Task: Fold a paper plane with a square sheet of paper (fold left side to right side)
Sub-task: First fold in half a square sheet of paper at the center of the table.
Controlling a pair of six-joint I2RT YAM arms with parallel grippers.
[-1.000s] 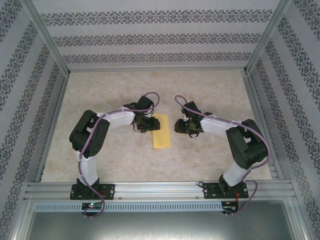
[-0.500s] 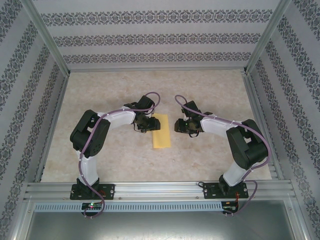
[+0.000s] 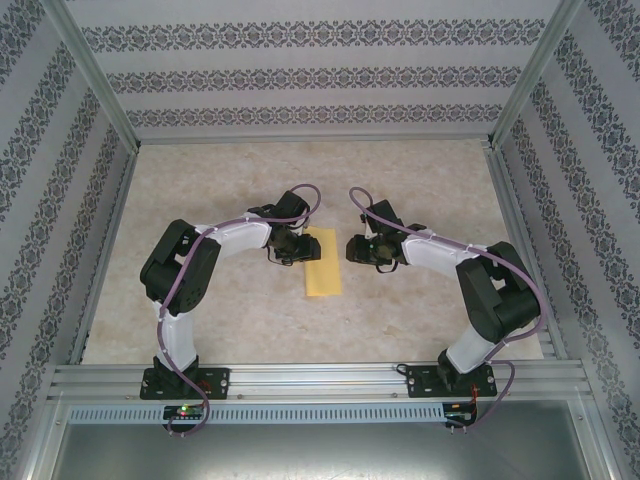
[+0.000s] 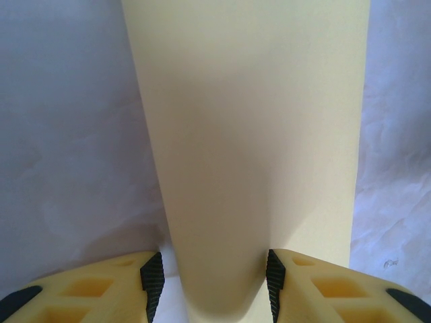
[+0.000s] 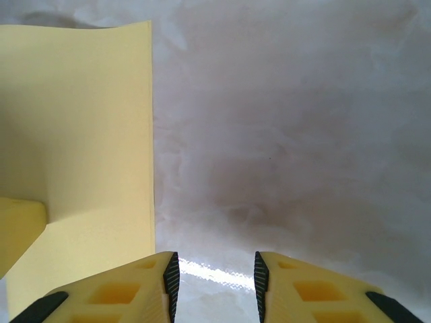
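The square sheet of paper [image 3: 322,266] lies flat near the middle of the table [image 3: 430,180], folded into a narrow yellow-orange strip. Its long axis runs from the near edge toward the far edge, almost parallel to the table's left and right edges. Both ends are square-cut, so neither end forms a point.

At the strip's far left corner sits the left gripper [image 3: 292,250], reaching in from the left edge's side. In the left wrist view a rounded hump of the paper [image 4: 256,134] rises between the yellow fingers. The hump fills most of the gap, and a little table shows between it and the left black pad. The jaws stand partly apart and straddle this raised fold. Beyond the hump the rest of the strip lies flat, stretching away from the fingers toward its right edge.

The right gripper [image 3: 352,250] hovers just beside the strip's right long edge, level with its far end and apart from the paper. In the right wrist view its jaws are parted and empty, with bare marbled table showing between the pads [image 5: 171,279]. The paper's straight right edge [image 5: 151,134] runs up the picture just left of them. One yellow finger of the left gripper [image 5: 19,232] rests on the sheet at the far left of that view.
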